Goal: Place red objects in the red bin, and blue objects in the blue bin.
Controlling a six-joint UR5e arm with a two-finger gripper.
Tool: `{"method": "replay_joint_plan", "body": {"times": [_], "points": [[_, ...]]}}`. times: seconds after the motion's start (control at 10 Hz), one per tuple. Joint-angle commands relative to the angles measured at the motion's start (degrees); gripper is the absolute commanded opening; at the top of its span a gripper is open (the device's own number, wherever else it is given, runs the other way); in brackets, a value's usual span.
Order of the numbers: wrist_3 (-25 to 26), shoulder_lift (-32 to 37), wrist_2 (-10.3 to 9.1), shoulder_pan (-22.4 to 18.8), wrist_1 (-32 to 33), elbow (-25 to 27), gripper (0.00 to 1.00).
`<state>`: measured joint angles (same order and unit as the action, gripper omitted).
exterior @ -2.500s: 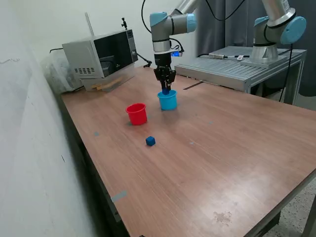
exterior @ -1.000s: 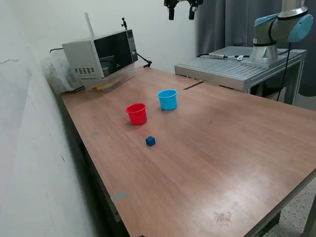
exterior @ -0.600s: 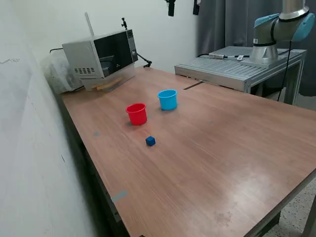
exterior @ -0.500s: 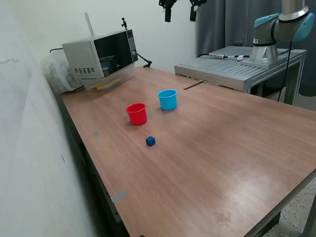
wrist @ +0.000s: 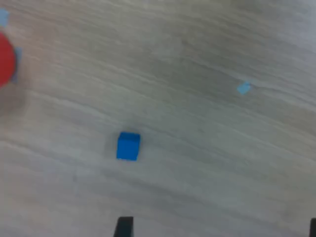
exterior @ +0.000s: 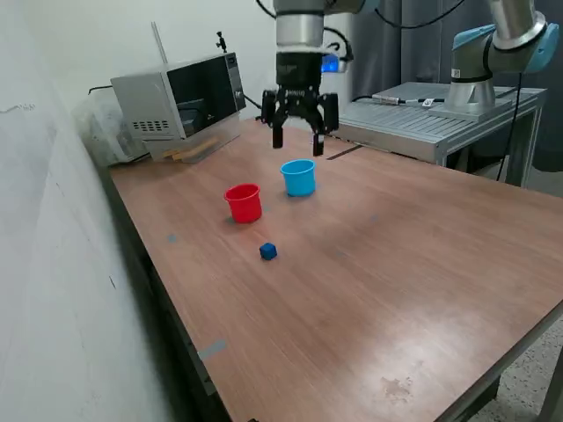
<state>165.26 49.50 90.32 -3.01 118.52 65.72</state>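
Big wooden table [exterior: 396, 264], microwave [exterior: 180, 101] parked at the far corner. Gripper [exterior: 299, 141] hanging in the air, jaws spread wide and holding nothing, well to the near side of the blue bin [exterior: 298, 177]. Red bin [exterior: 244, 202] just beside that, toward the exterior view's left. Only 1 blue cube [exterior: 268, 251] visible on the table, sitting apart from both cups on the near side, and off from under the jaws. Looks like needs a shift over to it plus a drop. Cube [wrist: 128, 146] square-ish, no long axis to fuss over.

The exterior view looks down across the whole counter [exterior: 369, 264] from a raised corner. The wrist view faces straight down, closer in. Both share the blue cube [exterior: 268, 251] [wrist: 128, 146].
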Motion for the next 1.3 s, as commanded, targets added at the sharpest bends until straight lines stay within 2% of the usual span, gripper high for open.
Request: {"method": "replay_joint_plan", "body": {"times": [0.0,0.5,1.0,1.2], "points": [[-0.11,-8.45,0.04,0.46,8.02,-0.06,1.0],[0.06,-11.7,-0.49,0.46,11.03,-0.15,1.0],[0.41,-15.84,0.12,2.57,13.14,-2.17,1.0],[2.78,-16.89,0.12,3.45,13.67,-3.75,1.0]]}}
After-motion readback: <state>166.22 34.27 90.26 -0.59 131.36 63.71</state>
